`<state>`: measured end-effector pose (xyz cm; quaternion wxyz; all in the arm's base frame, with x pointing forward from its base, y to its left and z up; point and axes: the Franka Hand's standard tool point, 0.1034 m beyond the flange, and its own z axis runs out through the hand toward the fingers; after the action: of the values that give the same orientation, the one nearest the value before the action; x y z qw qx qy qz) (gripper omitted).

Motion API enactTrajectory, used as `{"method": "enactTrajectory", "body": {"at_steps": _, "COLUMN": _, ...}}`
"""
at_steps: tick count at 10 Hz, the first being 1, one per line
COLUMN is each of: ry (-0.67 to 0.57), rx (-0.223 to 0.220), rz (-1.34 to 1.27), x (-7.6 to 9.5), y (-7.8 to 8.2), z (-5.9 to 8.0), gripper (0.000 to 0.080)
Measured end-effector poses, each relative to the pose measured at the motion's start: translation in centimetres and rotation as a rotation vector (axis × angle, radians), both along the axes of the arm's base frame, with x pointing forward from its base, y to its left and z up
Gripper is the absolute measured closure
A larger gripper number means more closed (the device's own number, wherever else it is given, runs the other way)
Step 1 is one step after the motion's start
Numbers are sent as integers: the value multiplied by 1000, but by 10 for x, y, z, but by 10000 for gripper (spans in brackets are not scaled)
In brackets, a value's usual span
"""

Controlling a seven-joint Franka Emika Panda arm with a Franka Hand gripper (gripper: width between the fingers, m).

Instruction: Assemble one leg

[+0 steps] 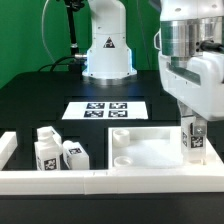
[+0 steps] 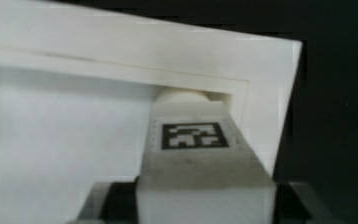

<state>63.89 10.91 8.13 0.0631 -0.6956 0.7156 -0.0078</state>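
Observation:
My gripper (image 1: 194, 143) is shut on a white leg (image 1: 195, 141) with a black-and-white tag and holds it upright at the near right corner of the large flat white slab (image 1: 150, 152). In the wrist view the leg (image 2: 197, 140) runs out between my fingers (image 2: 311, 203), and its narrower stub end meets the slab (image 2: 105, 80) at the corner. Whether the stub sits in a hole is hidden. Two more tagged legs (image 1: 60, 152) are at the exterior view's left.
The marker board (image 1: 106, 110) lies on the black table behind the slab. A white rail (image 1: 100, 180) runs along the front, with a side wall (image 1: 7, 148) at the exterior view's left. The robot base (image 1: 107, 50) stands at the back.

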Motion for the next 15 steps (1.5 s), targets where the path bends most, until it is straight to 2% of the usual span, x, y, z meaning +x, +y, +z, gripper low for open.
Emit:
{"method": "enactTrajectory", "body": {"at_steps": 1, "ry": -5, "rx": 22, "rz": -111, "x": -1, "y": 1, "z": 0, "gripper": 514}}
{"method": "enactTrajectory", "body": {"at_steps": 3, "ry": -9, "rx": 17, "rz": -54, "x": -1, "y": 1, "z": 0, "gripper": 514}}
{"method": "enactTrajectory", "body": {"at_steps": 4, "ry": -14, "rx": -11, "rz": 65, "x": -1, "y": 2, "z": 1, "gripper": 514}}
{"method": "enactTrajectory", "body": {"at_steps": 5, "ry": -27, "rx": -62, "rz": 302, "x": 1, "y": 5, "z": 1, "gripper": 435}}
{"method": "enactTrajectory", "body": {"at_steps": 6, "ry": -43, "rx": -87, "rz": 512, "x": 3, "y": 7, "z": 2, "gripper": 252}}
{"method": "enactTrajectory", "body": {"at_steps": 7, "ry": -55, "rx": -102, "rz": 694, "x": 3, "y": 10, "z": 1, "gripper": 252}}
{"method": "enactTrajectory", "body": {"at_steps": 8, "ry": -55, "rx": -103, "rz": 700, "x": 3, "y": 9, "z": 1, "gripper": 182}}
{"method": "enactTrajectory", "body": {"at_steps": 9, "ry": -60, "rx": -116, "rz": 798, "x": 3, "y": 8, "z": 1, "gripper": 156}}
{"method": "enactTrajectory", "body": {"at_steps": 11, "ry": -59, "rx": -144, "rz": 960, "x": 3, "y": 8, "z": 1, "gripper": 151}}
{"method": "enactTrajectory", "body": {"at_steps": 12, "ry": -47, "rx": -193, "rz": 1191, "x": 4, "y": 13, "z": 1, "gripper": 151}}
{"method": "enactTrajectory", "body": {"at_steps": 13, "ry": -52, "rx": -202, "rz": 1290, "x": 5, "y": 14, "z": 1, "gripper": 151}}
{"method": "enactTrajectory", "body": {"at_steps": 15, "ry": -51, "rx": -200, "rz": 1255, "x": 5, "y": 12, "z": 0, "gripper": 155}}
